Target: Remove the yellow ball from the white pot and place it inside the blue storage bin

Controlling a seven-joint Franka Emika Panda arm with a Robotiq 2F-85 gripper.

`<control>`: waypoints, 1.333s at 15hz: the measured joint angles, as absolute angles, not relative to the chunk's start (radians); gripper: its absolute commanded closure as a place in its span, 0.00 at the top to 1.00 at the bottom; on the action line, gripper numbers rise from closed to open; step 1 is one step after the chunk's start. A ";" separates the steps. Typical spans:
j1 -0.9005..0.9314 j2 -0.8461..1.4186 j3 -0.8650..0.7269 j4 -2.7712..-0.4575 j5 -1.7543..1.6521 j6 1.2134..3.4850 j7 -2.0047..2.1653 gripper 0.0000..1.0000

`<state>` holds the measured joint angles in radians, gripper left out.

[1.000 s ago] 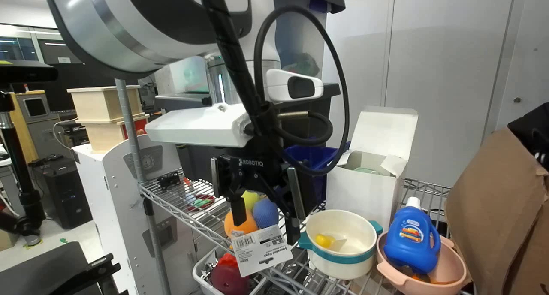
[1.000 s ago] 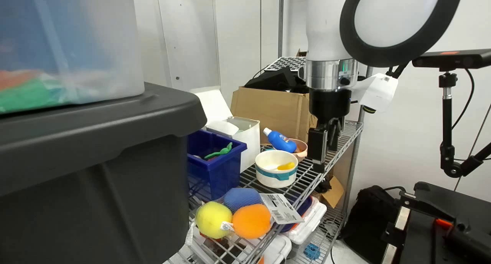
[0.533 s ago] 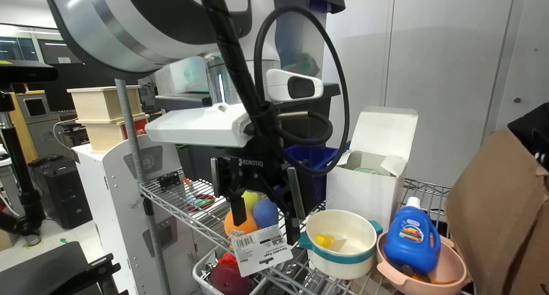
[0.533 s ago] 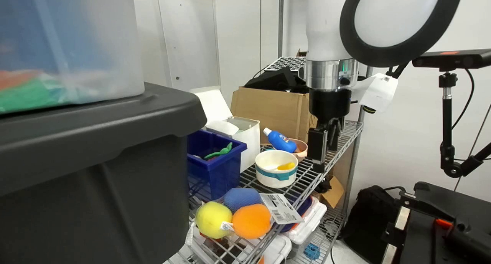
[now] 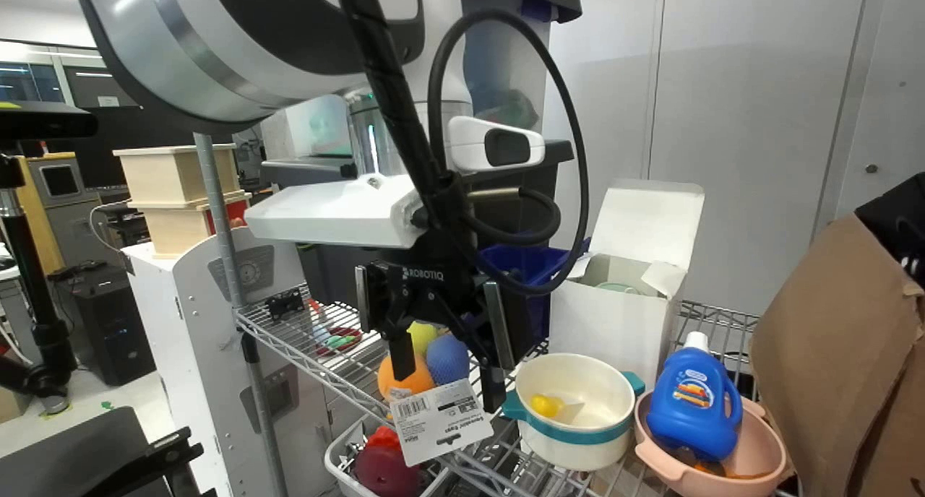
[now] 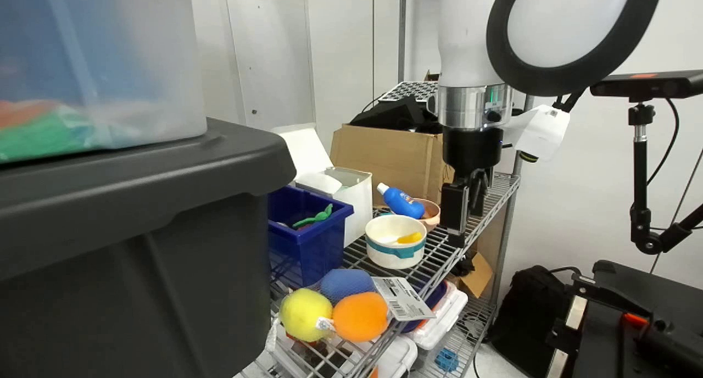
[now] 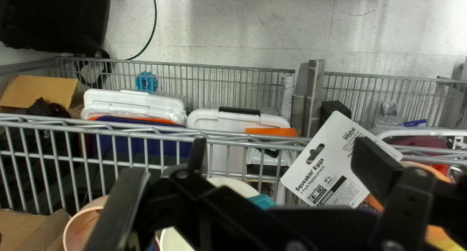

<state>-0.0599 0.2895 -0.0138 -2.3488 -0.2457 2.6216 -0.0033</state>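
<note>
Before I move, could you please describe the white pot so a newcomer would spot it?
On the wire shelf, find the open white carton. In an exterior view, the white pot stands in front of it. Its teal band and the yellow ball inside set it apart from the pink bowl.

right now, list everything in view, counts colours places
pot: 1, white-and-teal, on rack
yellow ball: 1, yellow, in pot
storage bin: 1, dark blue, on rack
bowl: 1, pink, beside pot
bottle: 1, blue, in bowl
open box: 1, white, beside storage bin
netted balls: 3, yellow, orange, blue, on rack
card: 1, white, by netted balls
cardboard box: 1, brown, beside bowl
totes: 2, dark grey and translucent, stacked
rack: 1, grey, under pot
everything else: too cluttered to count
arm: 1, white, above rack
tool: 1, black, open, near pot
</note>
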 measured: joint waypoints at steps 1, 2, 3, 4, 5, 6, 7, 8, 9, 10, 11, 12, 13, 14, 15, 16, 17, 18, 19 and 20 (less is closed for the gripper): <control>-0.060 0.289 -0.014 -2.349 -0.246 2.622 -0.003 1.00; -0.060 0.289 -0.014 -2.349 -0.246 2.622 -0.003 1.00; -0.060 0.289 -0.014 -2.349 -0.246 2.622 -0.003 1.00; -0.060 0.289 -0.014 -2.349 -0.246 2.622 -0.003 1.00; -0.060 0.289 -0.014 -2.349 -0.246 2.622 -0.003 1.00; -0.059 0.289 -0.015 -2.349 -0.246 2.622 -0.003 1.00; -0.059 0.290 -0.016 -2.349 -0.246 2.622 -0.003 1.00; -0.057 0.290 -0.018 -2.347 -0.246 2.623 -0.003 1.00; -0.055 0.292 -0.021 -2.341 -0.246 2.623 -0.002 1.00; -0.052 0.296 -0.024 -2.332 -0.246 2.623 -0.001 1.00; -0.048 0.303 -0.028 -2.321 -0.247 2.623 0.000 1.00; -0.043 0.314 -0.034 -2.308 -0.249 2.623 0.003 1.00; -0.036 0.328 -0.039 -2.294 -0.252 2.625 0.008 1.00; -0.027 0.345 -0.046 -2.278 -0.256 2.628 0.013 1.00; -0.018 0.363 -0.053 -2.260 -0.261 2.629 0.020 1.00; -0.009 0.382 -0.057 -2.241 -0.265 2.629 0.028 1.00; 0.000 0.398 -0.059 -2.220 -0.265 2.629 0.033 1.00; 0.008 0.413 -0.062 -2.199 -0.265 2.629 0.038 1.00; 0.015 0.426 -0.065 -2.179 -0.266 2.629 0.041 1.00; 0.020 0.437 -0.069 -2.161 -0.266 2.629 0.042 1.00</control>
<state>0.0202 0.4369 -0.0689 -2.1607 -0.2656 2.6293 0.0419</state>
